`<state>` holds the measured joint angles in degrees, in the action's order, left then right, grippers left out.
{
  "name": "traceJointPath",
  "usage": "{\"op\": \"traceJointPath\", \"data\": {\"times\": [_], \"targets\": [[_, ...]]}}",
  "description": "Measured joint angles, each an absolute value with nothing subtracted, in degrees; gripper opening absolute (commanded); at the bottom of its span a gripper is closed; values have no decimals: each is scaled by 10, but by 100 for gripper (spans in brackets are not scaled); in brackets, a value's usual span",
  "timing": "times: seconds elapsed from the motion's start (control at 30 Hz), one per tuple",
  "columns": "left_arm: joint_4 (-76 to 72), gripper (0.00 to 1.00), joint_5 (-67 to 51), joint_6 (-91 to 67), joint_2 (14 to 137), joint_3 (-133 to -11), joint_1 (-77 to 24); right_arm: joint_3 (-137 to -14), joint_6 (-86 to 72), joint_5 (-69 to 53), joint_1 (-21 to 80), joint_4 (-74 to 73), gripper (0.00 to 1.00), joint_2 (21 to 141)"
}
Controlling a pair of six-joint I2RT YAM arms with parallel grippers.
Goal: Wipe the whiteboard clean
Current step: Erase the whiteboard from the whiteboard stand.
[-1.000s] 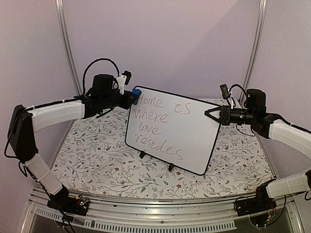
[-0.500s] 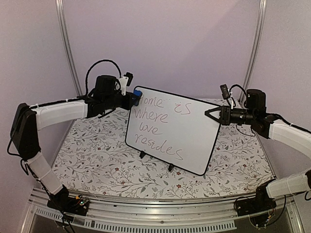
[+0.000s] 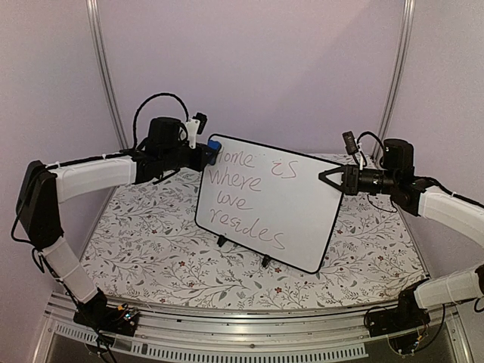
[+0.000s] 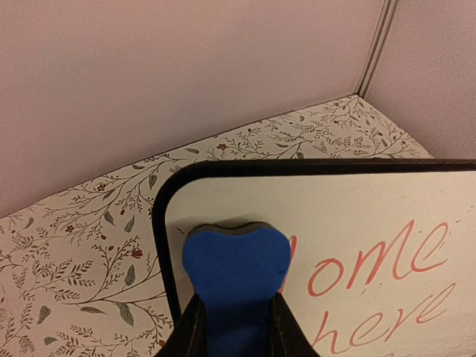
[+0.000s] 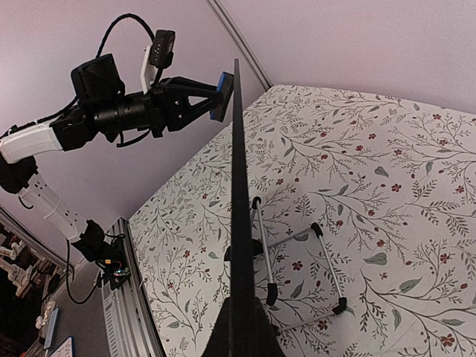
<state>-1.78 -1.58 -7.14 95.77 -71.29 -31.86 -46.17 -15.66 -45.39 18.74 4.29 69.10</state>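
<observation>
A: Where's the black-rimmed white whiteboard point(image 3: 265, 204)?
B: Standing on the floral-patterned surface point(image 3: 151, 234), its right edge pinched by the right gripper point(image 3: 327, 178). At its top-left corner, the left gripper point(image 3: 207, 154) clamps a blue foam eraser block point(image 4: 234, 260).

1. I see the whiteboard point(image 3: 299, 219) as white with a thin black rim.
2. Writing point(image 3: 237, 181) looks pinkish-red on my left wrist view and more purple from the top one.
3. Eraser point(image 4: 234, 268): solid blue, with a darker strip along its top edge.
4. Table cover point(image 3: 144, 246): white, printed with grey-green leafy vines and small red flowers.
5. Left arm point(image 3: 91, 175) and right arm point(image 3: 454, 210): white sleeves, black joints.
6. Walls point(image 3: 265, 68): plain pale lilac.
7. Stand point(image 5: 262, 249): silver wire, black tips.
</observation>
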Motion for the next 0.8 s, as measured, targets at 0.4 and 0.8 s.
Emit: {"op": "traceJointPath", "data": {"times": [0.4,0.8], "targets": [[-21,0,-19,-76,958,-697,-319,-462,-160,-452,187,41,0,691],[-18,0,-10,-84,958,-685,-331,-462,-165,-449,187,39,0,691]]}}
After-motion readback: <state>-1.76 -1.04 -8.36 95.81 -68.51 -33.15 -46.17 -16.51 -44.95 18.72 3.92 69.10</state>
